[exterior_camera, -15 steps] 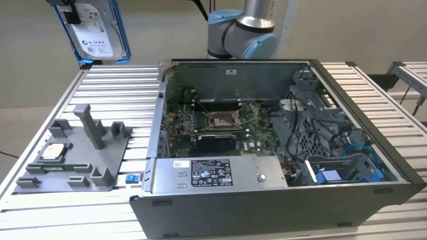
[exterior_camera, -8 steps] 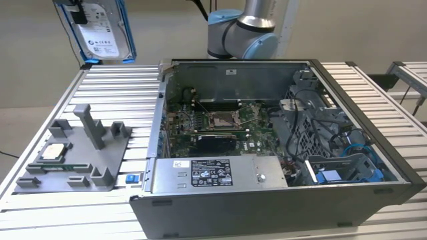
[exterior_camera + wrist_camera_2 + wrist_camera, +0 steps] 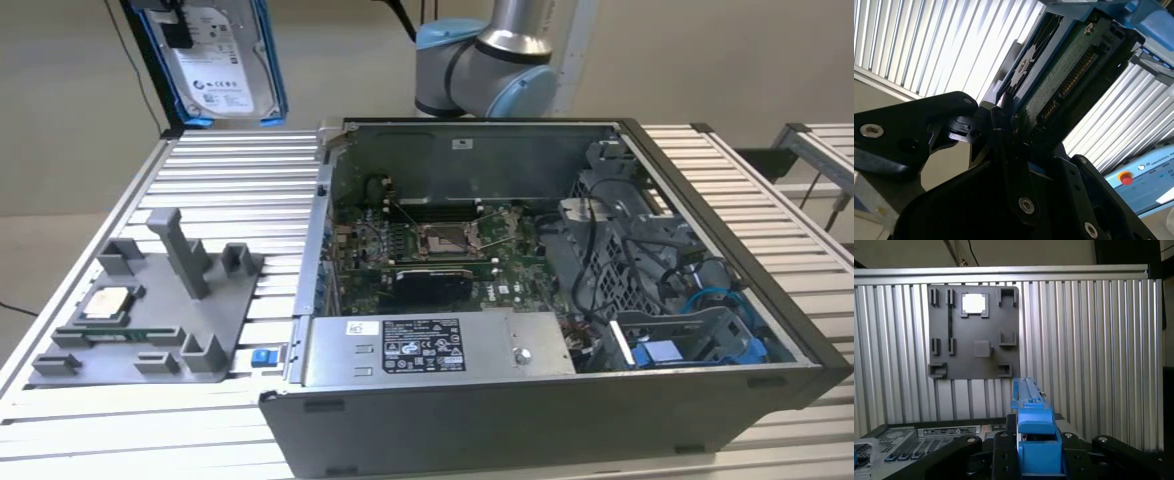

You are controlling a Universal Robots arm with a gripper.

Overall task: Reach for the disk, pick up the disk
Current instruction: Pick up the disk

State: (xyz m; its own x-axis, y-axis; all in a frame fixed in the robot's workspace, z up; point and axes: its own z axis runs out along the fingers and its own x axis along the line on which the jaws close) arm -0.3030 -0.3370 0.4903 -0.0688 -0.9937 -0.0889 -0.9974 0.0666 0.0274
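From here I see the slatted desk carrying the open computer case and, by its edge at the exterior view's left, the grey fixture plate. The disk rests on neither: it hangs clear above the desk's corner at the exterior view's upper left, long axis close to upright, label towards that camera. I judge the jaws clenched on its upper end, since in the first wrist view its blue bracket runs straight out from between them, so the pick-up looks made.
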